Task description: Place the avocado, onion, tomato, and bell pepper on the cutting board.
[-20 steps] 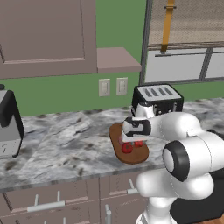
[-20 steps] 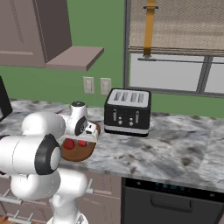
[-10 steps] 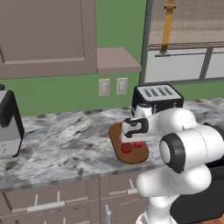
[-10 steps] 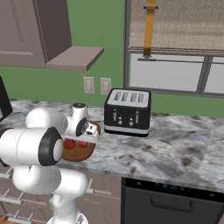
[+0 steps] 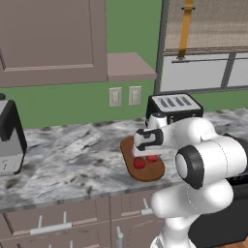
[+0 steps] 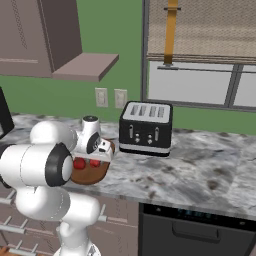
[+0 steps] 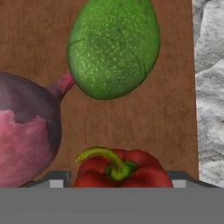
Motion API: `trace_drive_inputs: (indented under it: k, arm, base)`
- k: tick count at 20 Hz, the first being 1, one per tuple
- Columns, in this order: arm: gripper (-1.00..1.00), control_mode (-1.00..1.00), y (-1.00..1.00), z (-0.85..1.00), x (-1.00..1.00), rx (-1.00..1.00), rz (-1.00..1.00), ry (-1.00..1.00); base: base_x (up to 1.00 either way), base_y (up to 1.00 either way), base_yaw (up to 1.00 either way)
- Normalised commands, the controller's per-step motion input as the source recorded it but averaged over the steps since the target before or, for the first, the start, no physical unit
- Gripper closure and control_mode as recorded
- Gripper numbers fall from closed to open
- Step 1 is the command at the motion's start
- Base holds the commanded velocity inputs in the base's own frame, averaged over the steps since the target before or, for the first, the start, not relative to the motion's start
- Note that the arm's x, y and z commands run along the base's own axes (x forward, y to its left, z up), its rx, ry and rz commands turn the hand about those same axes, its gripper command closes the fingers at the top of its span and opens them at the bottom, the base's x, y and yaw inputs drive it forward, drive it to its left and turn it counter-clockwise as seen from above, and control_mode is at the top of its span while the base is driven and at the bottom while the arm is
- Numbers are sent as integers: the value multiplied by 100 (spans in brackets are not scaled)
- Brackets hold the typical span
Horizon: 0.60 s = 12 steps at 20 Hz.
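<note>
1. Hand view: I look straight down on the cutting board [image 7: 175,109], a reddish-brown wooden surface. On it lies the avocado [image 7: 113,48], bright green and speckled; the onion [image 7: 26,135], pinkish-purple, sits beside it, its pointed tip just touching the avocado.
2. The bell pepper [image 7: 120,168], red with a curled green stem, rests on the board directly beneath my hand, between the grey finger bases at the bottom of this view.
3. My gripper [image 5: 145,154] hangs low over the board in the left base view. My fingers are spread apart around the pepper, not pressed together.
4. Two red shapes [image 5: 145,161] lie on the board below my hand in that view; I cannot say which is the tomato.
5. I judge the pepper is being set down. To do it well, I should spread my fingers fully, then rise straight up off the board so I do not nudge the pepper toward the onion.
6. A toaster [image 6: 146,128] stands just behind the board; I should keep my wrist away from it.
</note>
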Motion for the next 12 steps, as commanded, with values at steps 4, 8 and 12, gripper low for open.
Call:
trace_drive_inputs:
  k: [4, 8, 12]
  arm:
    - [-100, -100, 1, 0, 0, 0, 0, -1]
    - [-100, -100, 0, 4, 0, 0, 0, -2]
    - [-100, -100, 0, 24, 0, 0, -1, -3]
  base:
    - [0, 0, 0]
    - [0, 0, 0]
    - [0, 0, 0]
